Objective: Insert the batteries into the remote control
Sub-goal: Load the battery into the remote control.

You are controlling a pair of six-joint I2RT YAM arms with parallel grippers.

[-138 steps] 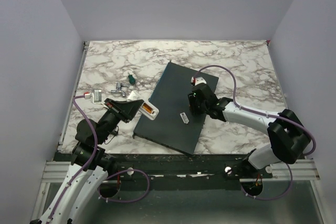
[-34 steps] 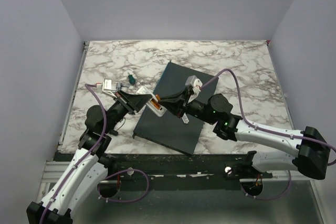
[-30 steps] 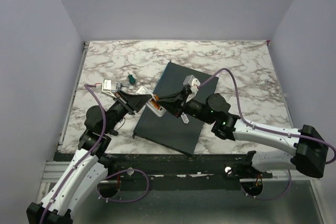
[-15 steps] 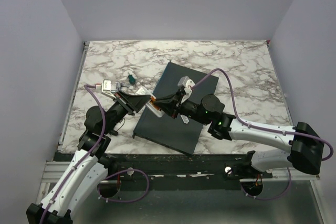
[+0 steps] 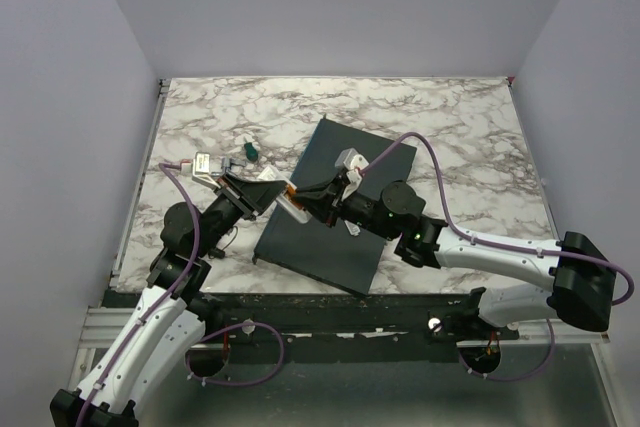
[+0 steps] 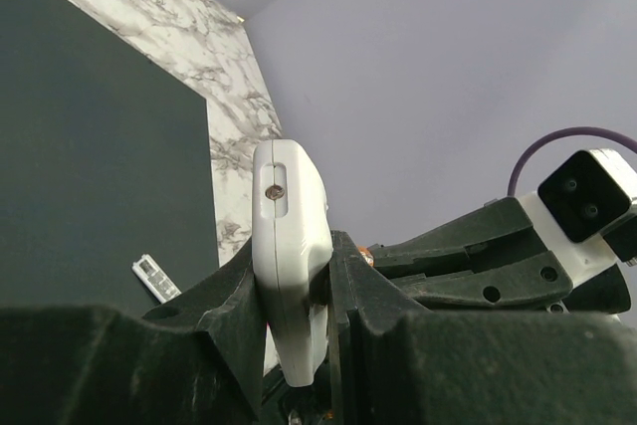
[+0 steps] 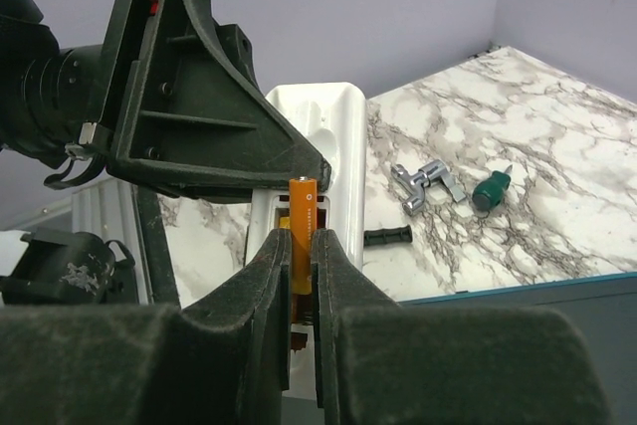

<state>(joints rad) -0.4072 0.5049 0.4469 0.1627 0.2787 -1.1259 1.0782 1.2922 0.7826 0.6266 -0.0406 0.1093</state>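
Below, marble table (image 5: 450,117), lilac walls (image 5: 340,7).

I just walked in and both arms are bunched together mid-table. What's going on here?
The left tool is clamped on the white remote control, holding it up off the dark slab with its back toward the other arm. The right tool pinches an orange battery and has it lined up at the remote's open bay; whether it is seated is not clear. A small white piece lies on the slab.
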